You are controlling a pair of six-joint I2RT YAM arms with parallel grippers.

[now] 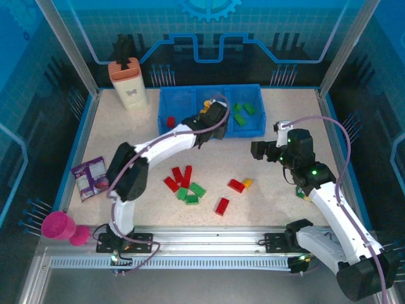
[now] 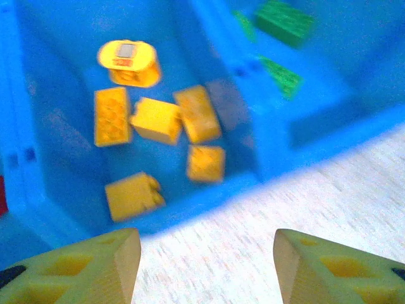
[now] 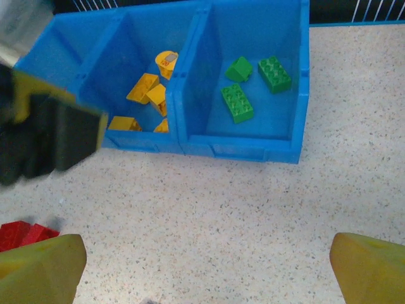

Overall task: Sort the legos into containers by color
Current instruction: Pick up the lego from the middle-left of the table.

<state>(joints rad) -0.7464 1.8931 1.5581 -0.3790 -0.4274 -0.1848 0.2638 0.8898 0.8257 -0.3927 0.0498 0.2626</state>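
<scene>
Six yellow bricks (image 2: 158, 120) sit in the tray's (image 2: 57, 209) mid bin just ahead of the left gripper (image 2: 205, 253), about half open & empty, right gripper (image 3: 205, 266) wide open & empty; drop looks done, next prob. fetching loose red bricks (image 1: 183, 174) behind it on the table (image 1: 266, 209).

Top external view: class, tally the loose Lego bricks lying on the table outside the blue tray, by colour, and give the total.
Red bricks: 5
Green bricks: 3
Orange brick: 1
Total: 9
</scene>
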